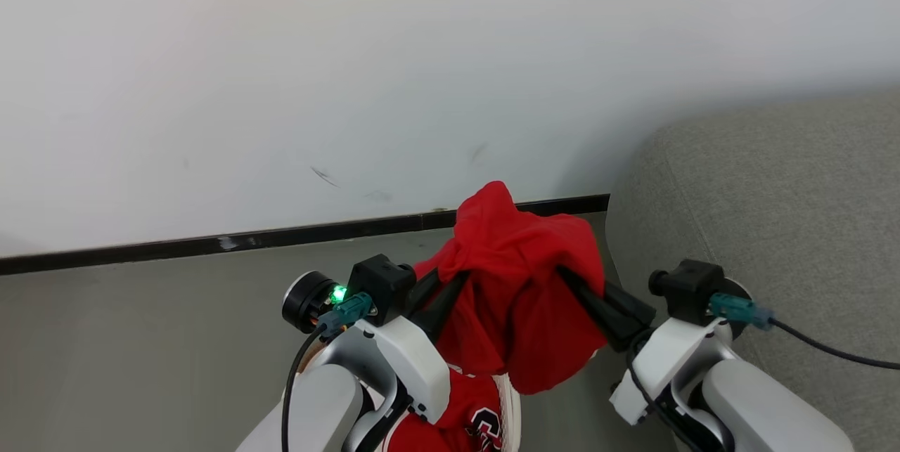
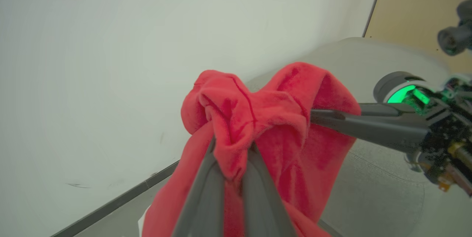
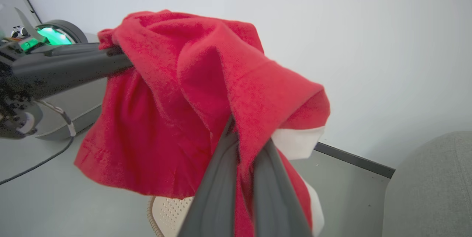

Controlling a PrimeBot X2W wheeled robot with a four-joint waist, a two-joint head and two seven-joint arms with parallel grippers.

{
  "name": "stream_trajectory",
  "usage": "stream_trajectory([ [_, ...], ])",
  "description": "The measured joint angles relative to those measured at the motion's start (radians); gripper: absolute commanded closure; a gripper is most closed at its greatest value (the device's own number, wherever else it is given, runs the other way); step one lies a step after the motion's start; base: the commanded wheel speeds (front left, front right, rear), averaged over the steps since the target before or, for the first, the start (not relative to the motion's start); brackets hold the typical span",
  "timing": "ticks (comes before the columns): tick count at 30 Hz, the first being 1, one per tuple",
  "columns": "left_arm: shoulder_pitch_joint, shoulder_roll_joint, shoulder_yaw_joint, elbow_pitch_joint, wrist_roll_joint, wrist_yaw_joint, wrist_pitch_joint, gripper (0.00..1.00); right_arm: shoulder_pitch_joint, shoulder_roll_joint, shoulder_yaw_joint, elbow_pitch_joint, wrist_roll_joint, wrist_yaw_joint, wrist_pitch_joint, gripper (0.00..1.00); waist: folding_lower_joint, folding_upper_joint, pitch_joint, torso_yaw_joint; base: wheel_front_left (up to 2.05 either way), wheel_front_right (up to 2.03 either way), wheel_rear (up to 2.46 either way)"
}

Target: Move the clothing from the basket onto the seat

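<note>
Nearest the head camera, at the lower left, the left gripper (image 1: 457, 276) points up and to the right, its two dark fingers pinched narrow on a bunched fold of the red garment (image 1: 520, 262). The left wrist view shows cloth squeezed between them (image 2: 232, 148). The garment hangs in the air between both arms, draped over the fingers, with a white edge (image 3: 295, 143) showing on its far side. Below it, more red clothing (image 1: 485, 427) with a navy-and-white logo lies in the basket (image 3: 171, 213), whose cream perforated wall shows under the hanging cloth. To the right, the right gripper (image 1: 566, 273) reaches in from the other side, its fingers likewise closed tight on the garment's fabric (image 3: 247, 145).

The floor (image 1: 140, 339) is smooth, matte grey. A dark baseboard (image 1: 211, 241) runs from left to right along the foot of a plain white wall (image 1: 351, 72), which bears a few faint scuff marks (image 1: 323, 176). At the right stands the grey woven seat (image 1: 773, 192) with a rounded corner, close beside the right arm. A dark cable (image 1: 830, 346) trails from that wrist across it. The garment is not on the seat.
</note>
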Motion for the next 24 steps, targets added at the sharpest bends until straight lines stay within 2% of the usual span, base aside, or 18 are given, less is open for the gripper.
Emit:
stream_trajectory([
  [1,0.003,0.0,0.001,0.0,-0.003,0.005,-0.005,1.0,0.0,-0.006,-0.012,-0.005,-0.003,0.0,0.0,1.0,0.0,0.0,0.0,-0.002,0.0,0.0,0.0],
  [3,0.012,0.0,0.005,0.0,-0.015,0.013,-0.022,0.14,0.002,-0.02,-0.056,-0.026,-0.006,0.0,0.0,1.0,0.0,0.0,0.0,-0.011,0.0,0.0,0.0],
  [4,0.015,0.0,0.006,0.0,-0.016,0.014,-0.026,0.0,0.003,-0.023,-0.071,-0.033,-0.009,0.0,0.0,1.0,0.0,0.0,0.0,-0.014,0.0,0.0,0.0],
  [16,0.057,0.0,0.003,0.01,-0.035,0.025,-0.057,0.0,0.086,-0.079,-0.253,-0.096,-0.038,0.0,0.0,1.0,0.0,0.0,-0.004,-0.067,0.0,0.0,0.0],
  [24,0.083,0.001,-0.033,0.024,-0.035,0.021,-0.07,0.0,0.188,-0.079,-0.463,-0.13,-0.062,0.0,0.0,1.0,0.0,0.0,-0.01,-0.114,0.0,0.0,0.0],
])
